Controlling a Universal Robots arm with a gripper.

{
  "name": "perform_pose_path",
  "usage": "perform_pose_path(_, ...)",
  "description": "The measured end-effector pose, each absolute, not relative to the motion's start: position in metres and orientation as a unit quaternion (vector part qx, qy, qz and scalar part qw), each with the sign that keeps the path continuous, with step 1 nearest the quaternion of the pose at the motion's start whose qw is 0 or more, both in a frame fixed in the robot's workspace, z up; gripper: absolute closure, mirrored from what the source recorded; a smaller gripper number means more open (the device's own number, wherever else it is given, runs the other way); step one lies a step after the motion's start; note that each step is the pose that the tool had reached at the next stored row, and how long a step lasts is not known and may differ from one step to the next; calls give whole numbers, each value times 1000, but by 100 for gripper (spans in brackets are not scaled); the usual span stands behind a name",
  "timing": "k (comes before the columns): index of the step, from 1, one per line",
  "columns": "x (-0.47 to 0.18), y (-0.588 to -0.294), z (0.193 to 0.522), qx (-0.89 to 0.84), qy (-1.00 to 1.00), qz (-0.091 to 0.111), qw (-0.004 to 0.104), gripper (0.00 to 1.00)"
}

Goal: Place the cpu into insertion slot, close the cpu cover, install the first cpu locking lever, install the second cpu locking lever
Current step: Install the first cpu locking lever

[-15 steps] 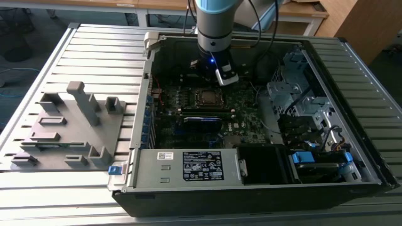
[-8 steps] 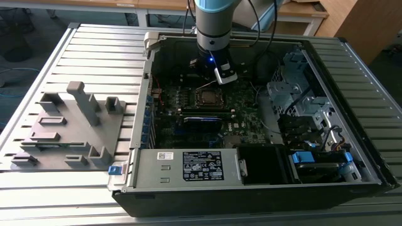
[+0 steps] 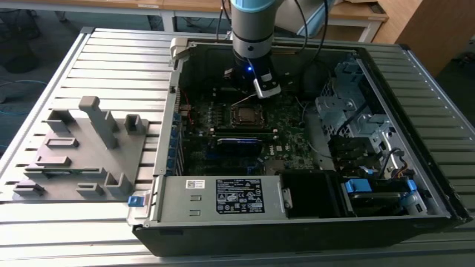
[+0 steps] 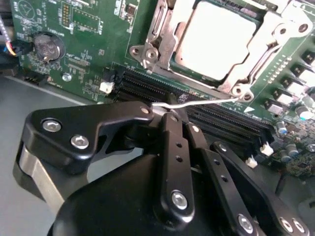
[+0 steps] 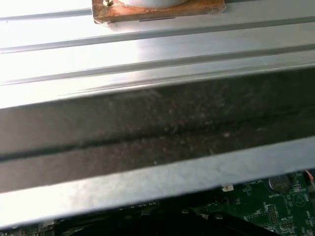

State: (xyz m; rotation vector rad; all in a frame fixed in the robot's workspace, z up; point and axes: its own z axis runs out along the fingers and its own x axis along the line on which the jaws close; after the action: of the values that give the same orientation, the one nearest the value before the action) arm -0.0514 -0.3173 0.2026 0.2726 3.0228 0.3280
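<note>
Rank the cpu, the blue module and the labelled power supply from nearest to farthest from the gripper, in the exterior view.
1. cpu, right beside the gripper.
2. blue module, mid-board.
3. labelled power supply, along the case wall.

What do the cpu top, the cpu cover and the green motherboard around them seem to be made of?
The cpu: a metal top, it seems, pale and matt, with an even soft glare. The cpu cover: probably stamped sheet metal, silvery and shiny, with bright highlights. The motherboard: likely lacquered circuit laminate, green with fine traces.
</note>
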Motion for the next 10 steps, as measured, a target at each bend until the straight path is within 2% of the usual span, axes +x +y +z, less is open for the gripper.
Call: perform_pose_path(10, -51, -317, 227, 89, 989, 107, 44, 90)
